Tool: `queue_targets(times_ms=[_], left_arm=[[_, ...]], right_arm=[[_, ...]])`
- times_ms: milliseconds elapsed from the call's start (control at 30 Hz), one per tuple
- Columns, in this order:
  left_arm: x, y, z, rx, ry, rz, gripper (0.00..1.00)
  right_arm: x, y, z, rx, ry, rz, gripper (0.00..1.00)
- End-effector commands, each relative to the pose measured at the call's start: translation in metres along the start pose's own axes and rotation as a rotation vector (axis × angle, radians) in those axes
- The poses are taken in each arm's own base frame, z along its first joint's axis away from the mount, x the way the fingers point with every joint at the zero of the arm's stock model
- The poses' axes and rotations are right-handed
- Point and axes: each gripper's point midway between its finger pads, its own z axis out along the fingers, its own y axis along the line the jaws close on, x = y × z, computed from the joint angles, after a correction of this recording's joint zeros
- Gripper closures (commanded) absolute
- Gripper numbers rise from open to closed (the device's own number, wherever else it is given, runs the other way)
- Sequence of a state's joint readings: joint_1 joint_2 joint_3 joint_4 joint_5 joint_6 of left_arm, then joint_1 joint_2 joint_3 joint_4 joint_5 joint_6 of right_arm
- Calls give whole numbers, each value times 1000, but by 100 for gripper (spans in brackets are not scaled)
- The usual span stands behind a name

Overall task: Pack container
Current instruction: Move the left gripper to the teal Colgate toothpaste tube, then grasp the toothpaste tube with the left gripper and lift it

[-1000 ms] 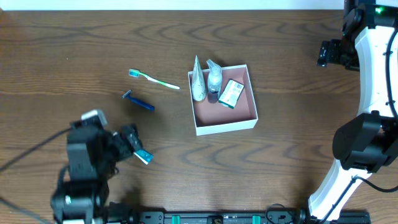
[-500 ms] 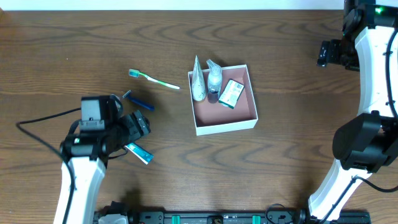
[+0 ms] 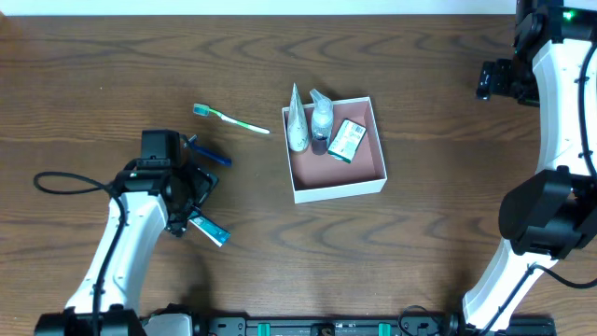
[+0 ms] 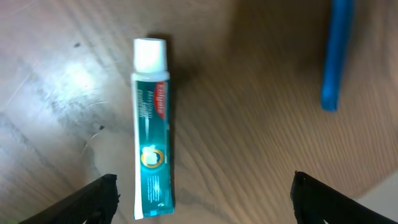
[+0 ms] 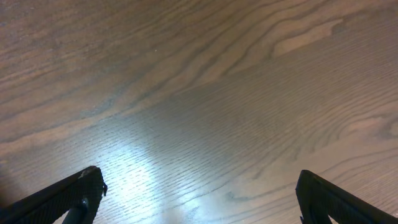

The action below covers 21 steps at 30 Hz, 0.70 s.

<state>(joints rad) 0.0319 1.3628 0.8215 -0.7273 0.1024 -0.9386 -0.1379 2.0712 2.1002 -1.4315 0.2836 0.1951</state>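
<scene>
The container [image 3: 341, 193] sat on the wooden table [image 3: 420, 252] just off the middle of the overhead view, toward two o'clock. A white tube [image 3: 297, 123] and a small clear bottle [image 3: 321, 119] leaned in its eleven o'clock corner, their tops poking over the rim. A green-and-white packet [image 3: 347, 140] lay on the pink floor beside them, nearer one o'clock.

Three toiletries lay outside on the wood, well apart from the box: a toothbrush [image 3: 231, 119] out toward ten o'clock, a blue razor [image 3: 207, 152] at nine, and a small toothpaste tube [image 3: 210, 230] at about eight.

The left gripper [image 3: 194, 198] hung over the table between razor and toothpaste, jaws spread wide and gripping nothing. In its wrist view the toothpaste lay flat on the wood with its white cap pointing to twelve o'clock, nearer the left-hand finger [image 4: 99, 198] than the other, touching neither, while the razor's blue handle showed blurred up at two o'clock.

The right gripper [image 5: 200, 198] was parked far off at the table's two o'clock edge, jaws fully apart and empty — only bare wood grain beneath them.
</scene>
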Motion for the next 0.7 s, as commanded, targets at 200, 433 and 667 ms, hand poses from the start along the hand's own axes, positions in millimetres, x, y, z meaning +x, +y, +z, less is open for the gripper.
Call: queue_targets(times_ms=[200, 433, 667], left_arm=[[3, 25, 18, -142, 18, -146, 12], [12, 40, 31, -231, 81, -35, 12], [7, 46, 43, -276, 83, 87, 14]], right_arm=[[-4, 1, -8, -3, -25, 17, 1], [-4, 1, -8, -3, -25, 17, 1], [-4, 1, -8, -3, -25, 17, 1]])
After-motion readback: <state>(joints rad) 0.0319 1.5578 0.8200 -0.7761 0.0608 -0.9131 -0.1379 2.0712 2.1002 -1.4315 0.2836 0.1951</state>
